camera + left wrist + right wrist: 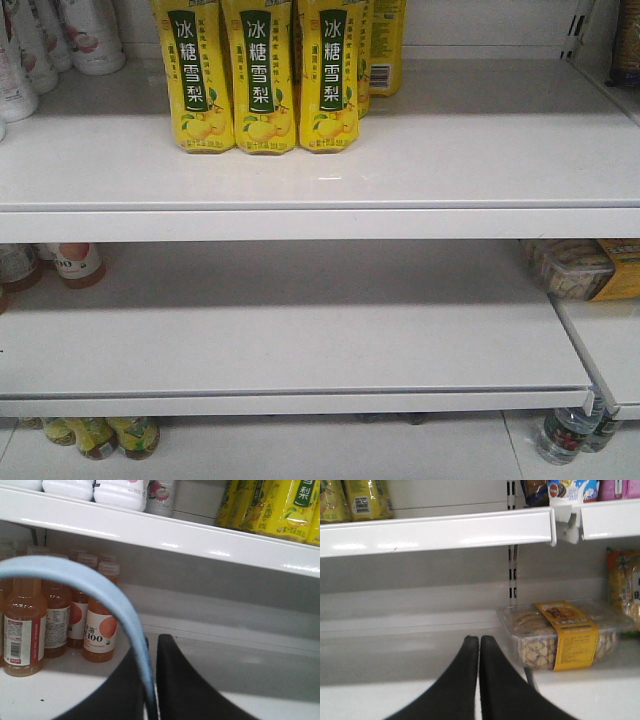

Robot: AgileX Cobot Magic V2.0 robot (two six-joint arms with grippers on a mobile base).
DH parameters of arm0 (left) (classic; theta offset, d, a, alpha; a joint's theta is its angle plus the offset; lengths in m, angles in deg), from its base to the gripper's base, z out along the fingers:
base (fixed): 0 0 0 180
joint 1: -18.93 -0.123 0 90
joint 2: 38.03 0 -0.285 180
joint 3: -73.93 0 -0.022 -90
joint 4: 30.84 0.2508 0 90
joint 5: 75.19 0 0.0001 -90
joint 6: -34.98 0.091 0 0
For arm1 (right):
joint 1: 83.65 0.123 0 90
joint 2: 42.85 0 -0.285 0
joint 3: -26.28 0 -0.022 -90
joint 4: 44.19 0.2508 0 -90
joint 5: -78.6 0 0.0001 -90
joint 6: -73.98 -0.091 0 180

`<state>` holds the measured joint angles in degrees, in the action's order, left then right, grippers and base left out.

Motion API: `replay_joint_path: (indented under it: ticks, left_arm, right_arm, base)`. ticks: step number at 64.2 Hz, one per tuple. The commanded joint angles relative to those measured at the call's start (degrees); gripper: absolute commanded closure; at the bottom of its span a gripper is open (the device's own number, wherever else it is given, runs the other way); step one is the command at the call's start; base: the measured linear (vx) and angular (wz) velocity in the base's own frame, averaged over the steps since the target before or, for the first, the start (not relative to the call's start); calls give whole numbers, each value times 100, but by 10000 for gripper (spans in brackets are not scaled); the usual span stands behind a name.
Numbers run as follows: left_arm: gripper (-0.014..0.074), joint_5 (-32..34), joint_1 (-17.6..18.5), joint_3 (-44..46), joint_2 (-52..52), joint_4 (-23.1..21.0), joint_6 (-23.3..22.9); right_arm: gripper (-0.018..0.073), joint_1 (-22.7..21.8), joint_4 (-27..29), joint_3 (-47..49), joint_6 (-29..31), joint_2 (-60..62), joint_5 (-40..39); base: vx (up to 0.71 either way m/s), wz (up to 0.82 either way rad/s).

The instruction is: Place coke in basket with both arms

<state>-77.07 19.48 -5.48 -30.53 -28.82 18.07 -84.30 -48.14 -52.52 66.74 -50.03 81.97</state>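
Left fingers (150,680) pinching basket handle (100,587), basket body cut off, right fingers (479,680) pressed together

The upper shelf (420,160) is white and carries three yellow pear-drink bottles (262,75) standing upright in a row at its middle, with white bottles (60,40) at its left rear corner. The middle shelf (300,340) is white; orange juice bottles (60,620) stand upright in a cluster at its left end, and a clear plastic box of biscuits (562,635) with a yellow band lies at its right end. Further bottles (95,435) stand on the level below.
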Motion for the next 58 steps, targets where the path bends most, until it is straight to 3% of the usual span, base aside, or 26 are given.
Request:
replay_joint_path:
  ticks: [1, 58]
  left_arm:
    - [603, 869, -9, 170, -124, 260, 231]
    - [603, 869, -9, 170, -124, 260, 231]
  right_arm:
    - [564, -41, 9, -54, 249, 75, -547]
    - [564, -41, -53, -49, 295, 75, -536]
  base:
    - [0, 0]
    - [0, 0]
